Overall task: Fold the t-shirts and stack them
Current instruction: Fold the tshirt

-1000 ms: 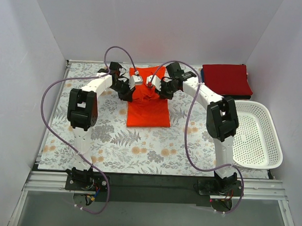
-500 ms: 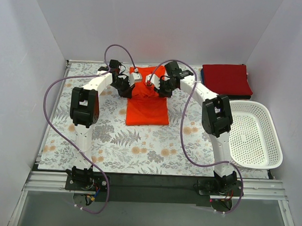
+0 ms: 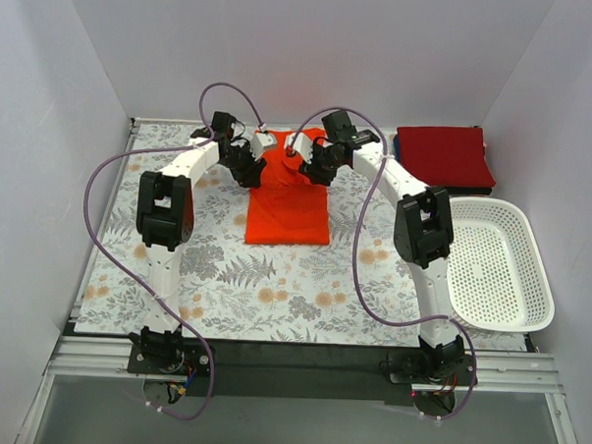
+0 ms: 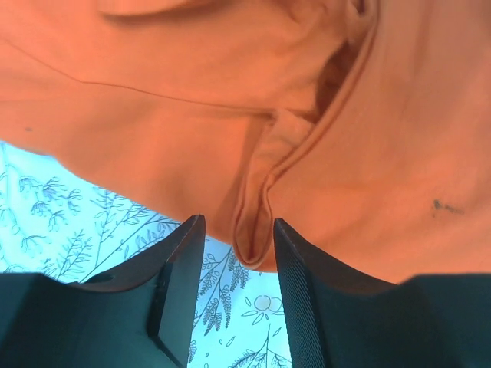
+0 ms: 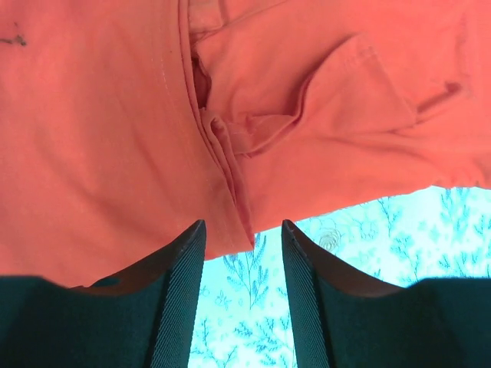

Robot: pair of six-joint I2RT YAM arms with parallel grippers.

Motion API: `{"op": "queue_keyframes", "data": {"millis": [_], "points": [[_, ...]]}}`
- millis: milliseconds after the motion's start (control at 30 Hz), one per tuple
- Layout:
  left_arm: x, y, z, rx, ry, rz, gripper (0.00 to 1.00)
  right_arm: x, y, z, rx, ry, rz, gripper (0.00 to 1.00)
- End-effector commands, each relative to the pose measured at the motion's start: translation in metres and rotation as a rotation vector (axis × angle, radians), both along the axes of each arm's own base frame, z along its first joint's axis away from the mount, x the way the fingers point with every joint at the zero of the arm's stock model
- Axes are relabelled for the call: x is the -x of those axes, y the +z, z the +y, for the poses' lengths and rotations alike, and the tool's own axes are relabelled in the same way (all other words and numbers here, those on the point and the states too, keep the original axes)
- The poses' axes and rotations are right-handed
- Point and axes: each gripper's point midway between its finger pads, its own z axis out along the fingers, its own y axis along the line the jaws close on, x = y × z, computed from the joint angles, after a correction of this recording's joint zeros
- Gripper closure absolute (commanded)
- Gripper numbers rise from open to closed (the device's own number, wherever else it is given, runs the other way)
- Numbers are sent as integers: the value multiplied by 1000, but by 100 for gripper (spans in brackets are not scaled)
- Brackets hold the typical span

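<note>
Top external view: the orange-red t-shirt [image 3: 289, 207] lies mid-table on the floral cloth [image 3: 274, 280], its near half already a neat rectangle and its far end bunched between the two arms. A crimson shirt [image 3: 444, 156] sits folded at the far right corner, well apart, with the white basket [image 3: 497, 275] nearer on the right. Both arms reach far forward and bend inward, so the left gripper [image 3: 247, 166] and right gripper [image 3: 315, 167] face each other across the shirt's far end, low over it.

Left wrist view: the left claw [image 4: 236, 230] stands spread, a soft raised ridge of orange cloth [image 4: 253, 230] running down between the fingers without being pinched.

Right wrist view: the right claw [image 5: 244, 230] is likewise spread, with a doubled hem [image 5: 230, 172] ending just between its fingers, unclamped.

The cotton looks light, limp and prone to creasing. It will likely sag and drag if lifted from one point, so a grip on the thick hem folds, both sides at once, seems the best hold.
</note>
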Motion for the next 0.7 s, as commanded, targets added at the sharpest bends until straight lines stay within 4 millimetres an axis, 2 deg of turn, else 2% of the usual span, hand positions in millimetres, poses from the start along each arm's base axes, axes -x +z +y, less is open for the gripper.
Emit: {"op": "queue_keyframes", "data": {"millis": [0, 33, 67, 100, 167, 200, 267, 300, 333, 367, 400, 433, 500, 567, 667], "points": [[-20, 66, 2, 63, 89, -111, 59, -4, 65, -2, -72, -53, -89, 49], [-18, 75, 3, 83, 122, -99, 59, -1, 67, -4, -77, -65, -81, 49], [-16, 78, 3, 92, 141, -86, 59, 4, 61, -8, -78, -82, -48, 50], [-11, 81, 2, 113, 168, -61, 59, 13, 70, -6, -115, -101, -14, 52], [-1, 92, -2, 179, 246, 22, 60, 27, 65, -8, -147, -134, 69, 60], [9, 94, -9, 228, 258, 85, 60, 41, 71, -3, -207, -158, 155, 62], [28, 104, -21, 317, 314, 223, 59, 61, 71, 2, -269, -156, 280, 64], [37, 106, -26, 355, 319, 277, 52, 77, 78, 11, -335, -124, 368, 66], [58, 104, -35, 417, 299, 383, 49, 89, 80, 15, -371, -149, 465, 69], [70, 112, -41, 470, 339, 482, 46, 98, 80, 17, -398, -152, 539, 69], [81, 112, -47, 501, 336, 540, 45, 117, 79, 22, -432, -122, 643, 70], [105, 102, -53, 536, 332, 667, 43, 127, 76, 23, -443, -147, 730, 72], [127, 104, -63, 571, 350, 756, 42, 148, 64, 24, -451, -152, 867, 73], [150, 92, -66, 570, 360, 796, 42, 158, 59, 25, -457, -161, 921, 75], [166, 79, -74, 576, 403, 886, 41, 174, 41, 26, -450, -193, 1022, 75]]}}
